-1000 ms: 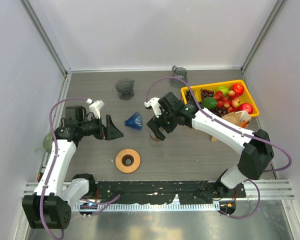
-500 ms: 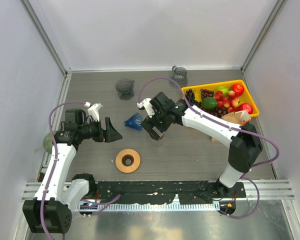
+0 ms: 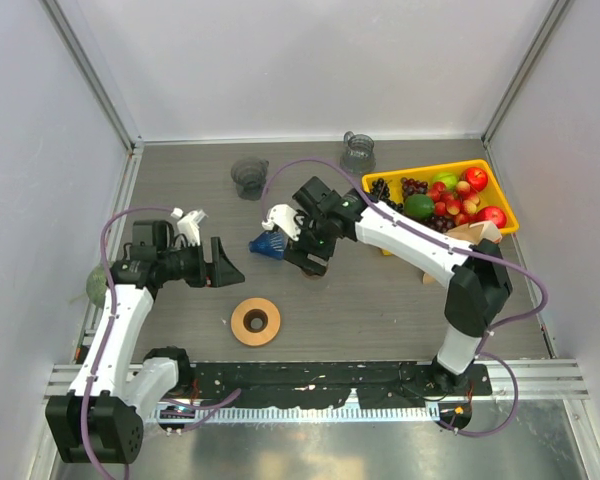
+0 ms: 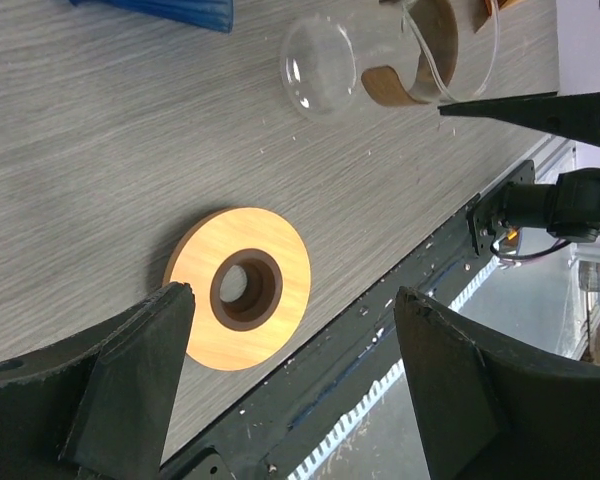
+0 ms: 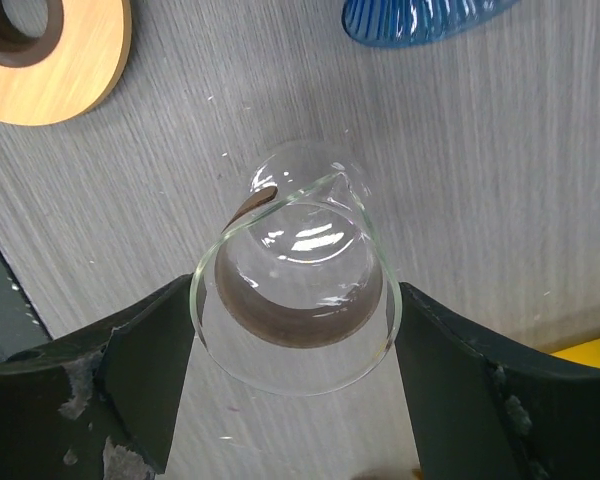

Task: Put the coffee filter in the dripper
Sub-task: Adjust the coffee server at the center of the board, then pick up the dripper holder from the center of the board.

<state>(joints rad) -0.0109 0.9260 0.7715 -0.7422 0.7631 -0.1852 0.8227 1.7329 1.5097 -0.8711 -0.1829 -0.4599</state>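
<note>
Right claw (image 5: 294,320) moved left; wide jaws flank glass carafe (image 5: 298,245), contact unclear.

Left gripper (image 3: 226,260) is held well above the table, pointing right, jaws wide apart. Right gripper (image 3: 308,257) points downward, jaws spread.

The table (image 3: 380,300) has a matt grey wood-grain surface. The ring (image 4: 285,260) is smooth pale wood with a darker brown core. The carafe (image 5: 295,300) is clear, glossy glass with a brown band. The dripper (image 5: 430,20) is ribbed, shiny blue plastic. The tray (image 3: 425,170) is yellow plastic.
</note>
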